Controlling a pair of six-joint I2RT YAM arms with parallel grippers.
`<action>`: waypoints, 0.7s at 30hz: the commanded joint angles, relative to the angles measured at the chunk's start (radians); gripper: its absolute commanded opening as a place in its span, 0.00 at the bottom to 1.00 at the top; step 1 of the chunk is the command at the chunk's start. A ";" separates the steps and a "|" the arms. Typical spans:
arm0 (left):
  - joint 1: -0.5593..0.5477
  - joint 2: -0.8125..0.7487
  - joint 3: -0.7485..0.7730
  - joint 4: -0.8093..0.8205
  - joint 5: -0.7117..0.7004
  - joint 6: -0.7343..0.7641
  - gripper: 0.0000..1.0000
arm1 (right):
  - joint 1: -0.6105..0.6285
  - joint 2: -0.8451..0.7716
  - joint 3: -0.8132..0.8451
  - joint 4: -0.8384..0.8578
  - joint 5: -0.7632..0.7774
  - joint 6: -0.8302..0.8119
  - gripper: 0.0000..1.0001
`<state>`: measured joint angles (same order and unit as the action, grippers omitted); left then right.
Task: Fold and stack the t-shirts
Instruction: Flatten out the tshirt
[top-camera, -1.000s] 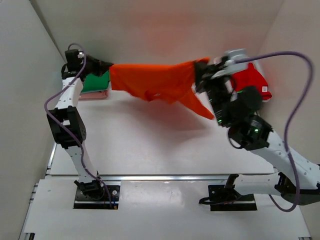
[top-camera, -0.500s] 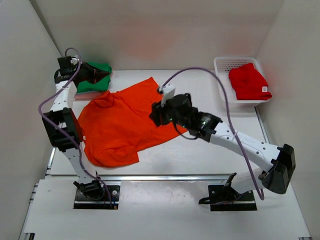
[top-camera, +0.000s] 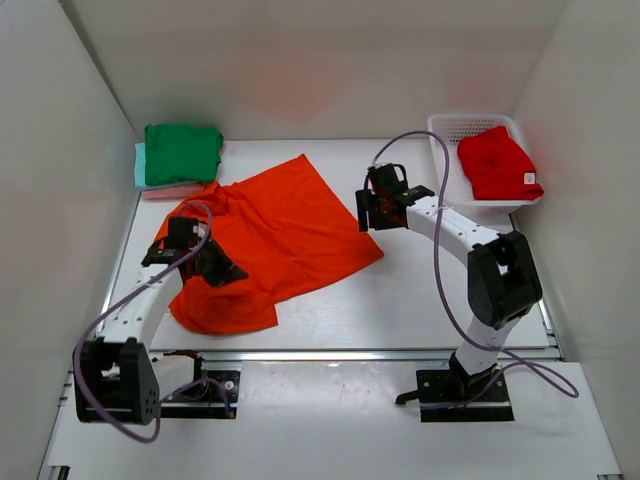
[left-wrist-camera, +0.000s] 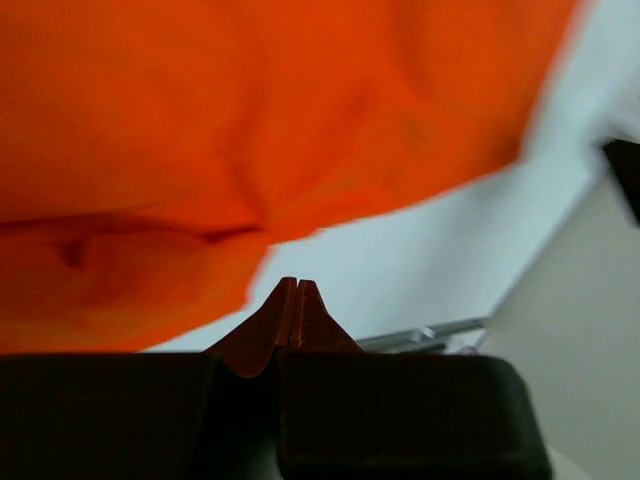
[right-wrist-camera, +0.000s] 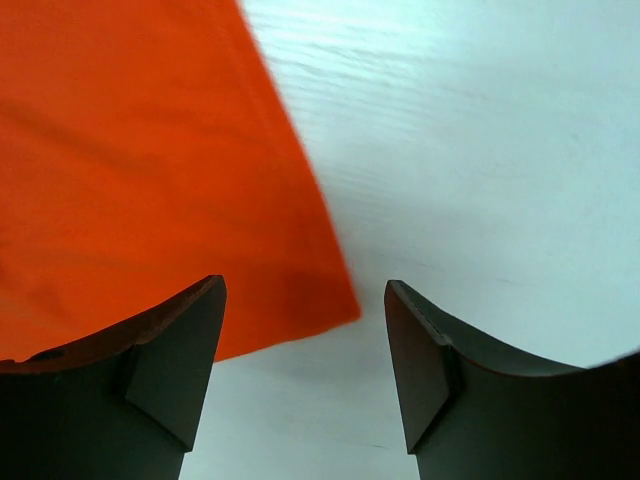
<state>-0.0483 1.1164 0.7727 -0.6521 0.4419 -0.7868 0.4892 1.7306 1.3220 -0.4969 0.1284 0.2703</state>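
The bright orange t-shirt (top-camera: 275, 235) lies spread on the table, with a rumpled fold at its near left (top-camera: 225, 305). My left gripper (top-camera: 226, 272) hovers over that left part, shut with nothing in it; in the left wrist view its tips (left-wrist-camera: 296, 287) meet just below the orange cloth (left-wrist-camera: 250, 130). My right gripper (top-camera: 372, 212) stands open at the shirt's right edge, and the orange corner (right-wrist-camera: 150, 170) lies ahead of its empty jaws (right-wrist-camera: 303, 290). A folded dark green t-shirt (top-camera: 182, 153) tops a stack of mint (top-camera: 139, 166) and pink (top-camera: 166, 192). A red t-shirt (top-camera: 498, 165) sits in the basket.
The white mesh basket (top-camera: 440, 130) stands at the back right by the wall. The folded stack is in the back left corner. White walls close in the table on three sides. A metal rail (top-camera: 330, 353) runs along the near edge.
The orange shirt, held stretched in the air a second ago, now lies on the table. The right gripper has opened and come down; the left arm has swung from the stack to the shirt's near left.
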 joint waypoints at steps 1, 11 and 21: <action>-0.001 0.054 -0.078 0.026 -0.132 0.004 0.03 | -0.041 0.009 -0.026 0.009 -0.035 0.018 0.63; -0.018 0.224 -0.088 0.091 -0.200 0.047 0.05 | -0.025 0.147 -0.110 -0.081 -0.029 0.029 0.69; -0.048 0.523 0.164 0.063 -0.295 0.119 0.17 | -0.056 0.138 -0.156 -0.233 0.080 0.139 0.00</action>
<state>-0.0681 1.5543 0.7864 -0.6075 0.2161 -0.7139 0.4973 1.8805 1.2369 -0.5838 0.1535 0.3428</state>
